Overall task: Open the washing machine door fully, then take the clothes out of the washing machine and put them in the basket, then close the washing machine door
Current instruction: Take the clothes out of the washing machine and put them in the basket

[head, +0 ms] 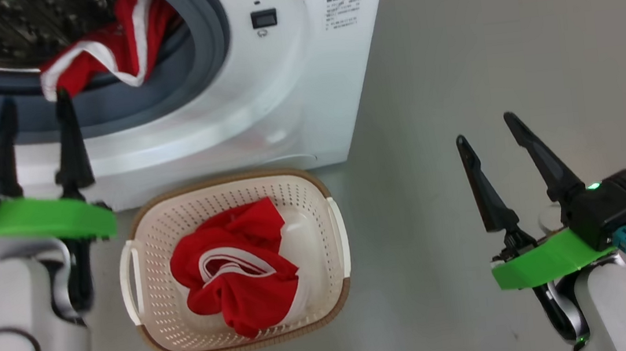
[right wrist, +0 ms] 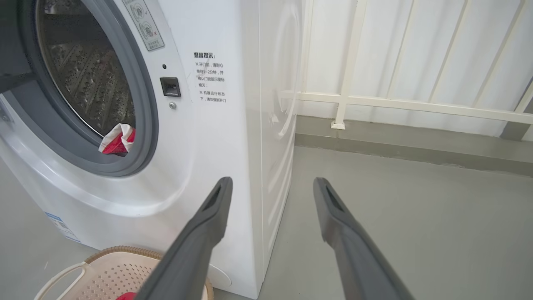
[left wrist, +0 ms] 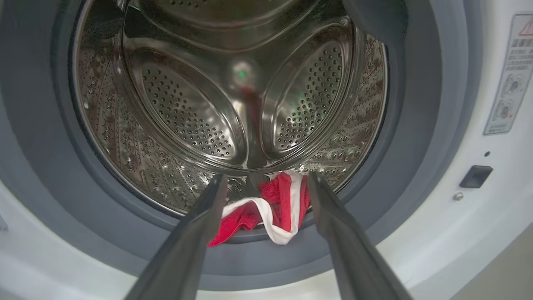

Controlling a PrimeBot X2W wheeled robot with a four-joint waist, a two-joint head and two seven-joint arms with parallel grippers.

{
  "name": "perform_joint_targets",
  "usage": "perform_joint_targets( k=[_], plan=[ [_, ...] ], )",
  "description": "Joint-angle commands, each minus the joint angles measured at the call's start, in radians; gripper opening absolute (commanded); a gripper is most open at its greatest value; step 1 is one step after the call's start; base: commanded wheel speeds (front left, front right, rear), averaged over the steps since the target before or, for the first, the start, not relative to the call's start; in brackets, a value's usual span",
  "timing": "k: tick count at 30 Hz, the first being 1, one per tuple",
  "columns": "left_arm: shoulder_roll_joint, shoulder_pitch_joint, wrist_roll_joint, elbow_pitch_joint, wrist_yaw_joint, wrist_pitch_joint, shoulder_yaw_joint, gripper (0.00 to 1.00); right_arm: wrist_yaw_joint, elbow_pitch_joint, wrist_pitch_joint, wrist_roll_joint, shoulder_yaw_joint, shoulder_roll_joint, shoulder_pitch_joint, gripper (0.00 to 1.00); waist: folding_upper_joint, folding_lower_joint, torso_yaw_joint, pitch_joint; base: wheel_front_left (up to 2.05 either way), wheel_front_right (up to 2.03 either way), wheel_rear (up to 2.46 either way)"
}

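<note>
Nearest, at 8 o'clock in the head view: left gripper [head: 34,99], jaws spread wide and empty, aimed up at the drum mouth. At 4 o'clock: right gripper [head: 485,128], jaws likewise spread and empty, parked over bare grey floor [head: 450,39], well apart from the work.

Next out, at 6 o'clock: small cream-white perforated plastic basket with brown woven-look rim [head: 314,182], set on the floor just before the machine, already holding one bright red fabric garment [head: 235,265] with white trim.

Beyond, at 11 o'clock: big white box-shaped front-loading washing machine [head: 303,83], mouth uncovered, so the step of opening the door judged done.

Draped over the grey rubber ring [left wrist: 416,125] at 6 o'clock of the opening: second red garment [left wrist: 275,208] with a white band, framed between the left jaws in the left wrist view, not pinched.

Farthest: perforated steel drum [left wrist: 187,125], seemingly bare otherwise, back wall muddied by reflections.

Judged about halfway: one garment moved; one left to lift out and drop in the basket; then door to shut.
</note>
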Motion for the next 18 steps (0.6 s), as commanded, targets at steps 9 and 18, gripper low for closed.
perform_joint_targets(
  k=[9,18],
  plan=[
    [0.069,-0.249,-0.039,0.126,-0.022,0.054,0.025,1.0,0.005,-0.029,-0.006,-0.008,0.032,-0.002,-0.054,1.0,-0.0001,0.0,-0.034,0.139,0.0,0.0,0.0],
    [0.085,-0.473,-0.059,0.34,-0.025,0.184,0.003,1.0,0.005,-0.044,-0.006,-0.011,0.029,-0.002,-0.094,1.0,-0.0001,0.0,-0.043,0.213,0.0,0.0,0.0]
  ],
)
